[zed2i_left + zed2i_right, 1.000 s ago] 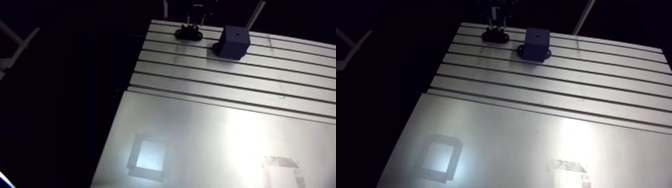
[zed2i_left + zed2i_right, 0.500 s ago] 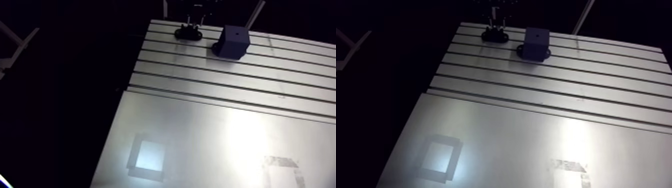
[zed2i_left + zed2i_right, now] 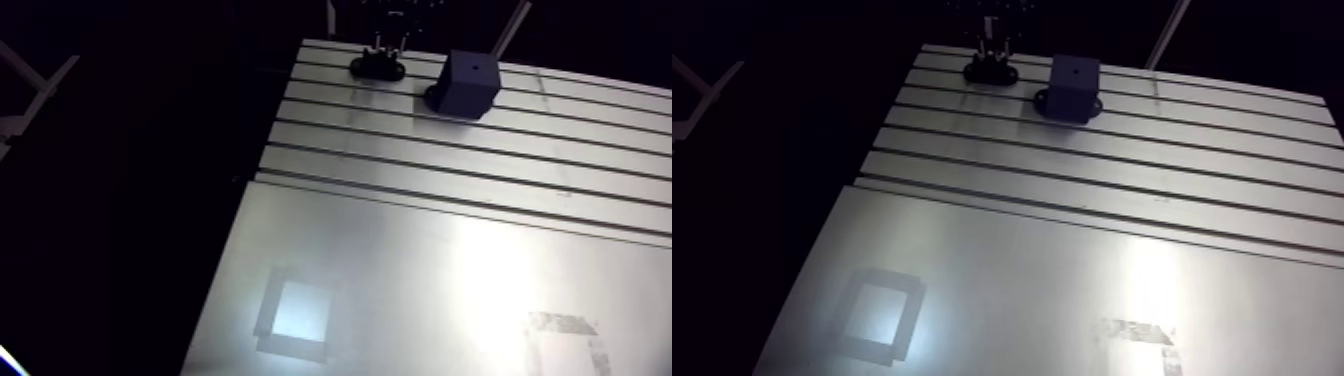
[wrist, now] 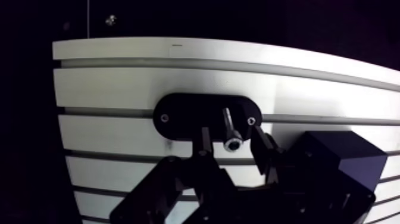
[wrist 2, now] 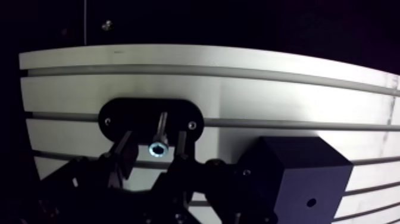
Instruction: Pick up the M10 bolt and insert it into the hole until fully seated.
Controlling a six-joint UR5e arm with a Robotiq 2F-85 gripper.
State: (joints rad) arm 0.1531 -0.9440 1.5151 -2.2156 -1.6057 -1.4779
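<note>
Near the far edge of the slotted table (image 3: 450, 150), upright in a black oval holder (image 4: 178, 116): the M10 bolt (image 4: 230, 128), socket head up toward the wrist camera. Straddled by the gripper (image 4: 231, 136), jaws spread, one finger (image 4: 262, 149) on each side with a visible gap to the shank, nothing grasped yet. Just beside the holder, the dark block (image 5: 294, 173) with the hole (image 5: 308, 202) in it.

Judged as the grasp step. Centre on the bolt before closing, to avoid nudging it from one side and tipping it in its seat. Come low enough to clamp the shank under the head, not the head alone. Close squarely, then lift straight up until clear of the holder. Keep the bolt vertical for the short carry to the block; otherwise risks jamming at the mouth of the hole.
</note>
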